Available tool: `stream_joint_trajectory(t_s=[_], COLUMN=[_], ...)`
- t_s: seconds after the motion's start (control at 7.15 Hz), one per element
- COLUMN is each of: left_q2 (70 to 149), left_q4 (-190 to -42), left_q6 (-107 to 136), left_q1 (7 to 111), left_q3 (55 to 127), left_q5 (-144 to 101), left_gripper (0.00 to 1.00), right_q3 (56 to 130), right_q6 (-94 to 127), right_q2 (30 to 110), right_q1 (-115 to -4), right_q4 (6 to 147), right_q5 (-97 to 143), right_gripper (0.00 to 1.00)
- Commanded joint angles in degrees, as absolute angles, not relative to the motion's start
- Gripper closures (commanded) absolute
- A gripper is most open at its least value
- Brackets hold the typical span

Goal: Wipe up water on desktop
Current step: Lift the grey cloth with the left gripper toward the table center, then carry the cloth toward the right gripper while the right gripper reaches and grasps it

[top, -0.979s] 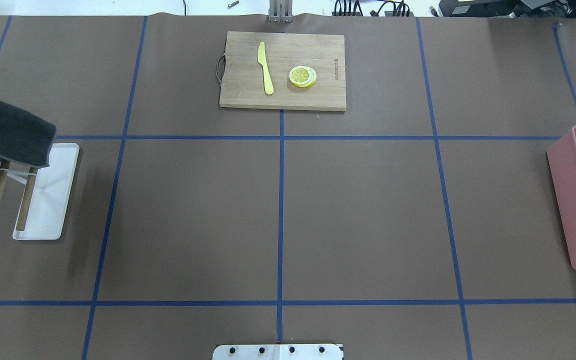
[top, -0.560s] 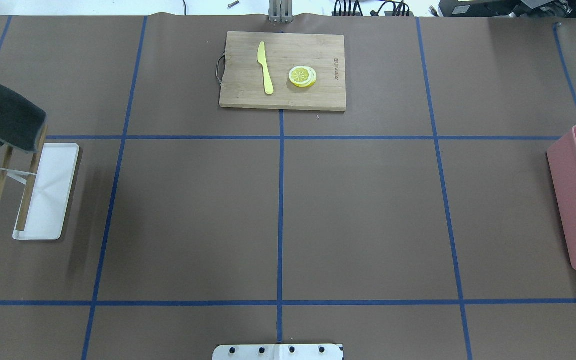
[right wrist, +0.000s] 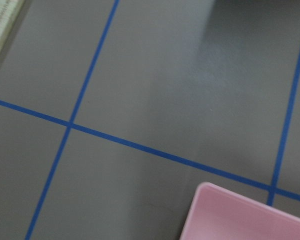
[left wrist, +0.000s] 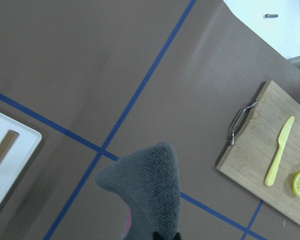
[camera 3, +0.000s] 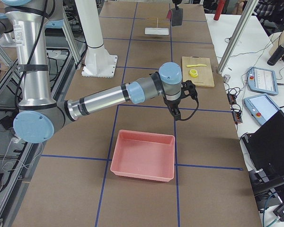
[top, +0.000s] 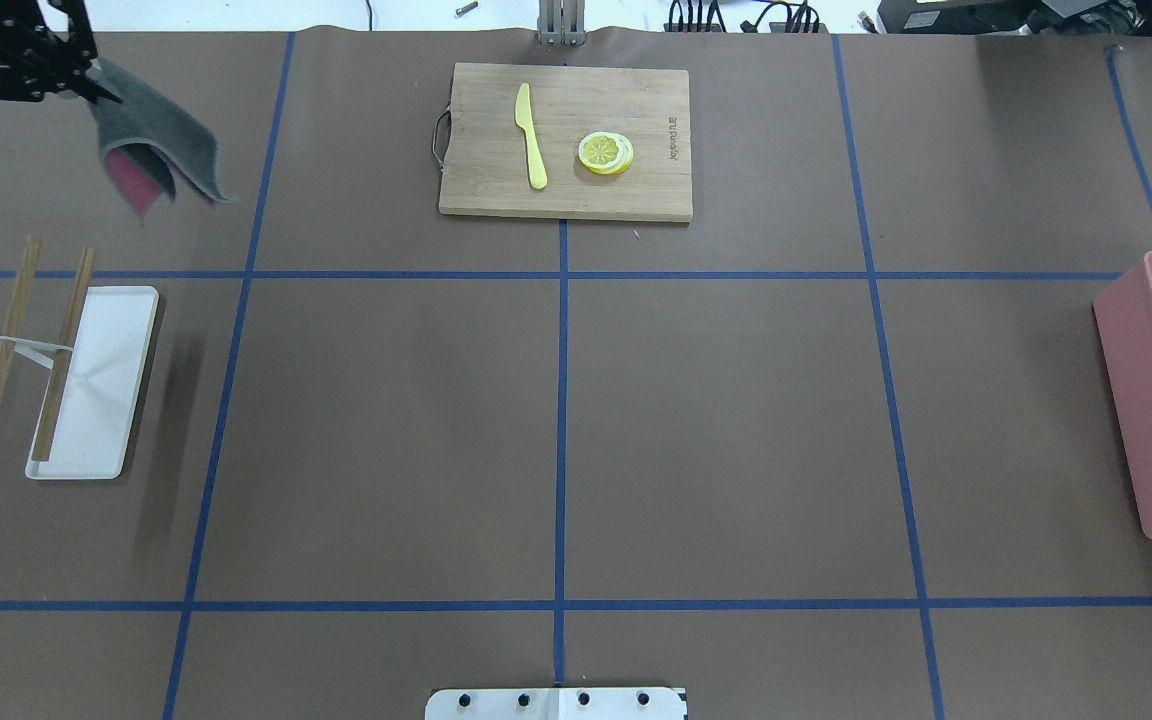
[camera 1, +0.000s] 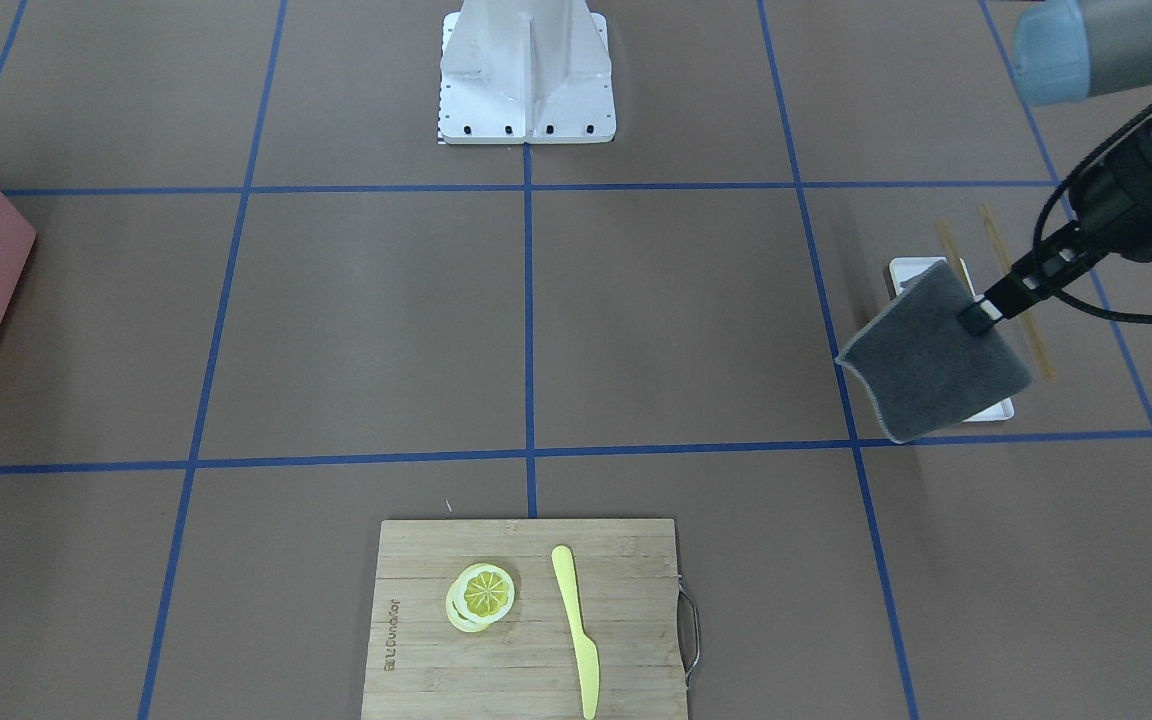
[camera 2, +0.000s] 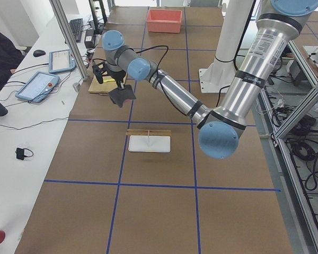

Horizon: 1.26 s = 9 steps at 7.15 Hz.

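Left end effector (camera 1: 978,318) was clamped on a grey cloth (camera 1: 936,370), held clear of the worktop (top: 736,430) on its left side, near the white tray (top: 126,330). Right end effector (camera 3: 174,112) hovered by the pink bin (camera 3: 143,156); couldn't tell open or closed. Step looked like carrying the cloth toward the middle of the table, though no water was clearly visible. Next move likely needs the cloth brought toward the right end effector.

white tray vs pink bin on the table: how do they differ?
Colour: the white tray is white, the pink bin pink. Depth: the tray is shallow with a low rim, the bin deep with tall walls. Side: the tray sits on the robot's left, the bin on its right. Wooden sticks are at the tray, none at the bin. Both are rectangular and rest on the desktop.
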<state>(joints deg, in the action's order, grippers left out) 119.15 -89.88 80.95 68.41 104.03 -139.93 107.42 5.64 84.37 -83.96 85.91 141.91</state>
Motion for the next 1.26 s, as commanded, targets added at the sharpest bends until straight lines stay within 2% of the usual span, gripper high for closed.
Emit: stream_joint_trajectory(t_s=[0.0, 0.14, 0.56, 1.12], left_q2=[124.0, 126.7, 132.2, 139.3], left_q4=[-90.0, -90.2, -90.2, -90.5], left_q6=[95.6, 101.4, 114.9, 121.3], left_q1=[60.3, 57.2, 51.5, 43.4], left_q3=[103.8, 102.9, 102.6, 98.1], left_q5=[-133.9, -131.1, -130.6, -126.4], left_gripper=[1.0, 1.0, 1.0, 1.0], right_q3=[107.8, 109.5, 108.5, 107.9], right_q6=[11.3, 11.3, 21.9, 28.5], right_q2=[73.4, 72.2, 71.5, 69.7], right_q1=[-76.1, -71.4, -58.0, -45.2], right_q4=[85.3, 81.4, 62.2, 47.0], right_q5=[142.2, 141.7, 134.9, 126.6], right_gripper=[0.0, 0.0, 0.0, 0.0])
